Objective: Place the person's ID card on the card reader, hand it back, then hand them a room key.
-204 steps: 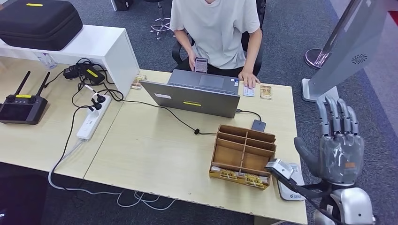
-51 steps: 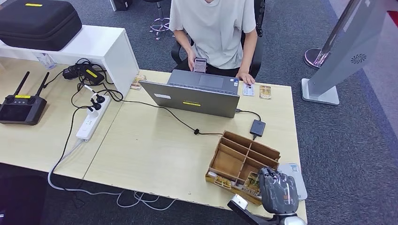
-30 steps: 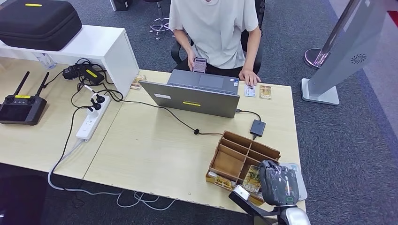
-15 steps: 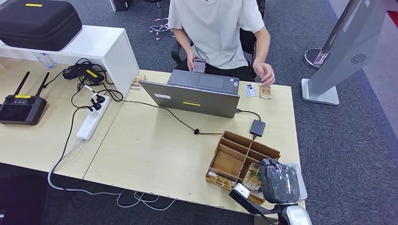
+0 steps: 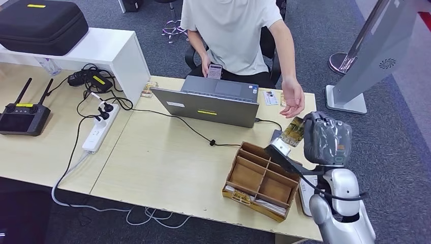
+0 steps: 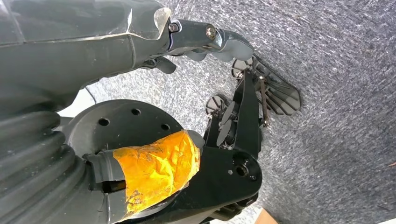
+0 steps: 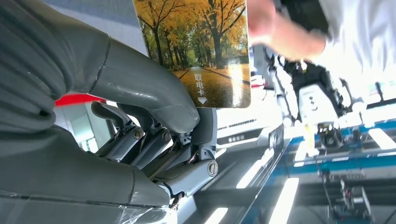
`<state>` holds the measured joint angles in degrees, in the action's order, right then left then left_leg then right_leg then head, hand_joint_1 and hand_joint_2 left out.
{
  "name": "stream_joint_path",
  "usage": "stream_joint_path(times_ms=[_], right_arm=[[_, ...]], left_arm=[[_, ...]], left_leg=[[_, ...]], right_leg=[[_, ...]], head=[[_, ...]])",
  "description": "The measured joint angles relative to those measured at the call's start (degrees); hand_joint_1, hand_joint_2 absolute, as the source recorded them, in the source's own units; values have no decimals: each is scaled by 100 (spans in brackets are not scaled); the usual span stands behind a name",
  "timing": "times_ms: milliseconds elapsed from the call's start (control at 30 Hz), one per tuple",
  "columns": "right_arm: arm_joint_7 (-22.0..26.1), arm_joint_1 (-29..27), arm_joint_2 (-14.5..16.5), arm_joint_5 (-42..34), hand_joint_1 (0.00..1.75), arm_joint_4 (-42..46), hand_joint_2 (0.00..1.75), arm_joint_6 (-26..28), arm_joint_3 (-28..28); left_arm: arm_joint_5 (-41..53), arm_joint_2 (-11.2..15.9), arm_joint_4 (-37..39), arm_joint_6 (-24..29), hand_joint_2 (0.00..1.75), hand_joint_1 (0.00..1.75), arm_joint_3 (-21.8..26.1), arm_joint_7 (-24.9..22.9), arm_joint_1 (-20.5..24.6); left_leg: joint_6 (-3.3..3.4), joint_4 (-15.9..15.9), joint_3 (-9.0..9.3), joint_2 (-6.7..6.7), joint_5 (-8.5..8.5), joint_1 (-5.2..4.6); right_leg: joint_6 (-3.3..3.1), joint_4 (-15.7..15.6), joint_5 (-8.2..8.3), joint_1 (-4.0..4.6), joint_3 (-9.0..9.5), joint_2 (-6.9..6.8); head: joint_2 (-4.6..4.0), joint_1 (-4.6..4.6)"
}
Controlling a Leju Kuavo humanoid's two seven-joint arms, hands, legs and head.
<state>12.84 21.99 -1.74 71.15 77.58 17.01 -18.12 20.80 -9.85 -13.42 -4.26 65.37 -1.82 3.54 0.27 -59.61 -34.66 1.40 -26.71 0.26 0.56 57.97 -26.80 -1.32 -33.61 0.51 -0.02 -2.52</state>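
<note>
Right robot hand: raised above the worktop, fingers pinching the room key by one end. Person's hand: open, palm up, just beside the card. Risk: shallow pinch, so the key may slip or drop if released before it is taken.

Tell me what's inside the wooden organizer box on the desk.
The wooden organizer box has several open compartments, and the bigger ones look bare. Cards sit in its front row nearest the robot. Its far right corner is hidden behind the right hand's wrist camera.
</note>
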Motion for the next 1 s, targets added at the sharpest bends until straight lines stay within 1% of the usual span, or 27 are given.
stream_joint_path(times_ms=[167, 333, 400, 500, 633, 767, 900, 1000], right_arm=[[-221, 839, 206, 60, 175, -512, 175, -142, 97], [-574, 1803, 420, 203, 175, -1272, 175, -320, 235], [-771, 2152, 498, 359, 175, -1623, 175, -251, 291], [-1093, 2619, 560, 733, 175, -2230, 175, 42, 379], [-1422, 3035, 585, 1018, 175, -3063, 175, 346, 610], [-1489, 3184, 601, 1060, 175, -3560, 175, 423, 814], [-1504, 3195, 628, 1088, 0, -3791, 175, 414, 909], [-1516, 3200, 644, 1119, 0, -3878, 175, 410, 1000]], left_arm=[[75, 40, 0, -74, 175, 0, -20, -3, 5], [152, 86, 0, -155, 175, 0, -57, -1, 13], [181, 105, 0, -184, 175, 0, -75, 8, 17], [223, 125, 0, -228, 175, 0, -97, 31, 25], [232, 139, 0, -243, 175, 0, -98, 78, 32], [230, 147, 0, -243, 175, 0, -98, 83, 36], [221, 148, 0, -261, 175, 0, -98, 89, 41], [224, 150, 0, -333, 175, 0, -98, 99, 41]], left_leg=[[-2, 0, -1, 0, 4, 0], [-2, 0, 0, 1, 7, 0], [-1, 0, -1, 3, 8, 0], [-1, -1, -1, 5, 8, 0], [-1, -2, -1, 7, 7, 0], [0, -3, -2, 8, 7, 0], [0, -3, -3, 12, 7, 0], [-1, -2, -4, 12, 7, 1]], right_leg=[[-1, 2, 2, 0, 0, 0], [-1, 3, 3, 0, 0, 0], [-1, 3, 3, 0, 0, -1], [-1, 3, 3, 0, 0, -2], [-1, 2, 4, 0, 1, -3], [0, 2, 4, 0, 1, -3], [0, 2, 4, 0, -2, -5], [0, 2, 4, 0, -3, -6]], head=[[0, -1], [0, -1], [0, -1], [0, -1], [0, 0], [0, 0], [0, -1], [0, -2]])
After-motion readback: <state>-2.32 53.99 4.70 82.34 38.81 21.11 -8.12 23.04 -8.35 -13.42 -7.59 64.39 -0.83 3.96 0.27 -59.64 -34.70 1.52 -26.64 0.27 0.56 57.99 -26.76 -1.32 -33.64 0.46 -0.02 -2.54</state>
